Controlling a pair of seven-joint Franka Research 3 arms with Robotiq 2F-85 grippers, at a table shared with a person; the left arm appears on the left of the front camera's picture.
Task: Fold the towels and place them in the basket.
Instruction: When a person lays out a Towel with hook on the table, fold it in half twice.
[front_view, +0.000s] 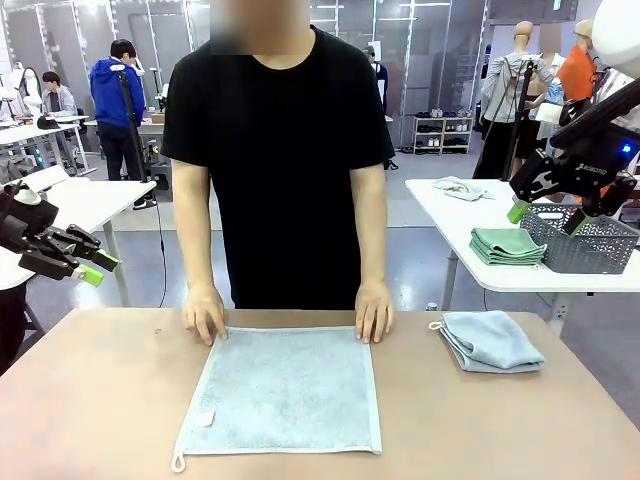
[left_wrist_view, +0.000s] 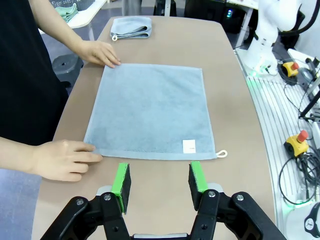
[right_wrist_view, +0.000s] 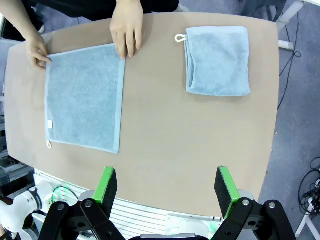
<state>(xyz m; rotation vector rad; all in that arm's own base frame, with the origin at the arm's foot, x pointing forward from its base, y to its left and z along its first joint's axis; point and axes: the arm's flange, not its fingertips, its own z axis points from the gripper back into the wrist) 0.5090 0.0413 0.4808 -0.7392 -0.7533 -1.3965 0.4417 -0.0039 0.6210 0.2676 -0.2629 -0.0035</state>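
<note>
Flat towel (front_view: 285, 390), far corners held by person's hands (front_view: 205, 312); left tool (left_wrist_view: 159, 175) and right tool (right_wrist_view: 165, 175) gape empty.

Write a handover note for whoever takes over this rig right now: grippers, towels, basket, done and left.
Left gripper: open, raised left of the table.
Right gripper: open, raised at the right.
Flat towel: spread mid-table, the person's hands on its far corners.
Folded towel: on the table's right side.
Basket: on the white side table.
Done: one towel folded.
Left: fold the flat one, put both in the basket.
</note>
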